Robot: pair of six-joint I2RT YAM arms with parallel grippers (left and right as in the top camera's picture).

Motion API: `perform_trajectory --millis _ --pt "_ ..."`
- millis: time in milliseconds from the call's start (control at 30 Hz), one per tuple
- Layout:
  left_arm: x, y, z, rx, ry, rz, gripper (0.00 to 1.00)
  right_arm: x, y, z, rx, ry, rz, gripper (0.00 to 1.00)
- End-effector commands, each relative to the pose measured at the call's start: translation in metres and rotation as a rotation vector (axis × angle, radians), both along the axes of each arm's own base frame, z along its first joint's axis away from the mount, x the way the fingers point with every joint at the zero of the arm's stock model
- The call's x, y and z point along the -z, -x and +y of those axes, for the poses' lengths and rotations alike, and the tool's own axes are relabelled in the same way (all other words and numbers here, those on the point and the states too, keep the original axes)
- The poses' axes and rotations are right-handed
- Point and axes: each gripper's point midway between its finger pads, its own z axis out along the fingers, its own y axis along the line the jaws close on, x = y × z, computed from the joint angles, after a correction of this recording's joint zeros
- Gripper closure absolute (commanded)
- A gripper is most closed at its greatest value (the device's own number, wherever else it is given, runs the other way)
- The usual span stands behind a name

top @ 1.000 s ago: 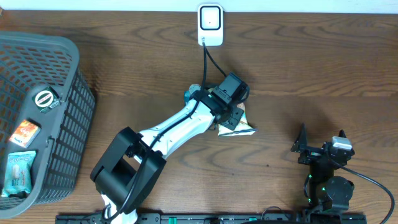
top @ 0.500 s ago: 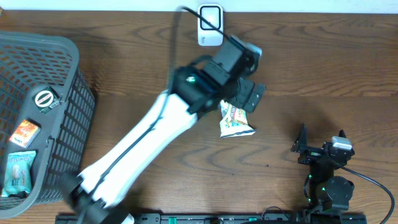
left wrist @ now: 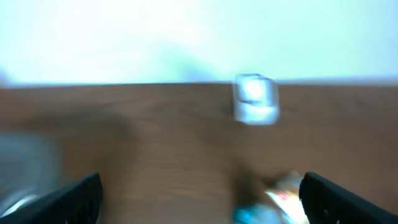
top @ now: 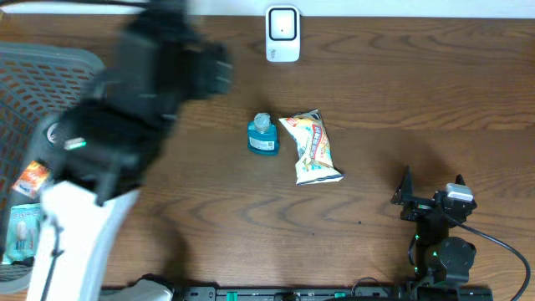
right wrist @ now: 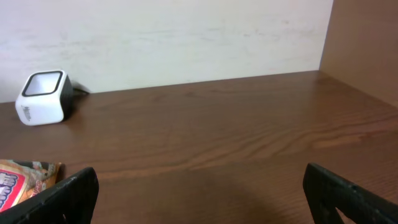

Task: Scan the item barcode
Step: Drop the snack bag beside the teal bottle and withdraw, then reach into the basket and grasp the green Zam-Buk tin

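Blue bottle (top: pixel 263 136), perhaps sanitizer, beside packet (top: pixel 312 150).

The left arm (top: pixel 125 125) appears blurred: a bulky black housing behind the left pincer (left wrist: pixel 202 196), carrying one small green light, joins a smooth white link (top: pixel 71 242) further back. The right arm (top: pixel 443 242) is compact and black, with a pale grey block (top: pixel 458 196) just behind the right pincer (right wrist: pixel 202 196), green lights lower down and a thin black cable (top: pixel 501 240). Both pincers have dark, matte, wedge-shaped fingers (right wrist: pixel 68 193).
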Motion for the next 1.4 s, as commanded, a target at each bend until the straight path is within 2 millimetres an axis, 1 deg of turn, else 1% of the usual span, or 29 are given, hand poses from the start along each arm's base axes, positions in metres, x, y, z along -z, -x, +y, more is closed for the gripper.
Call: perform_trajectory --millis 0,33,67,100,133,200,300,367,400,467,500,533,600,700,800,900,967,1033,1100,1167,1267,1367 --pt "-0.021 0.017 0.075 -0.269 0.066 -0.064 0.0 0.0 0.001 -0.002 0.011 0.012 0.002 0.01" --pt "-0.021 0.023 0.096 -0.334 0.071 -0.065 0.0 0.0 0.001 -0.002 0.011 0.012 0.002 0.01" --pt "-0.02 0.028 0.112 -0.388 0.077 -0.062 0.0 0.0 0.001 -0.002 0.011 0.012 0.002 0.01" --pt "-0.017 0.037 0.135 -0.468 0.087 -0.05 0.0 0.0 0.001 -0.002 0.011 0.012 0.002 0.01" --pt "-0.013 0.043 0.15 -0.517 0.091 -0.034 0.0 0.0 0.001 -0.002 0.011 0.012 0.002 0.01" --pt "-0.004 0.049 0.171 -0.58 0.104 -0.005 0.0 0.0 0.001 -0.002 0.011 0.012 0.002 0.01" --pt "0.015 0.06 0.212 -0.743 0.16 0.022 0.0 0.0 0.001 -0.002 0.011 0.012 0.002 0.01" --pt "0.03 0.066 0.235 -0.834 0.182 0.052 0.0 0.0 0.001 -0.002 0.011 0.012 0.002 0.01" --pt "0.041 0.068 0.247 -0.868 0.199 0.078 0.0 0.0 0.001 -0.002 0.011 0.012 0.002 0.01" --pt "0.058 0.066 0.26 -0.889 0.236 0.112 0.0 0.0 0.001 -0.002 0.011 0.012 0.002 0.01" --pt "0.071 0.064 0.271 -0.907 0.256 0.13 0.0 0.0 0.001 -0.002 0.011 0.012 0.002 0.01" --pt "0.076 0.063 0.275 -0.916 0.26 0.135 0.0 0.0 0.001 -0.002 0.011 0.012 0.002 0.01" --pt "0.098 0.06 0.289 -0.947 0.26 0.158 0.01 0.0 0.001 -0.002 0.011 0.012 0.002 0.01" --pt "0.13 0.054 0.299 -0.943 0.24 0.198 0.01 0.0 0.001 -0.002 0.011 0.012 0.002 0.01" --pt "0.161 0.048 0.303 -0.922 0.216 0.232 0.01 0.0 0.001 -0.002 0.011 0.012 0.002 0.01" --pt "0.187 0.048 0.303 -0.924 0.22 0.26 0.01 0.0 0.001 -0.002 0.011 0.012 0.002 0.01" --pt "0.199 0.047 0.303 -0.924 0.22 0.264 0.01 0.0 0.001 -0.002 0.011 0.012 0.002 0.01" --pt "0.206 0.043 0.305 -0.92 0.215 0.255 0.01 0.0 0.001 -0.002 0.011 0.012 0.002 0.01" --pt "0.213 0.035 0.309 -0.872 0.171 0.25 0.0 0.0 0.001 -0.002 0.011 0.012 0.002 0.01" --pt "0.224 0.029 0.313 -0.844 0.139 0.266 0.0 0.0 0.001 -0.002 0.011 0.012 0.002 0.01" --pt "0.249 0.022 0.317 -0.825 0.131 0.326 0.0 0.0 0.001 -0.002 0.011 0.012 0.002 0.01" --pt "0.281 0.011 0.322 -0.808 0.127 0.389 0.0 0.0 0.001 -0.002 0.011 0.012 0.002 0.01"
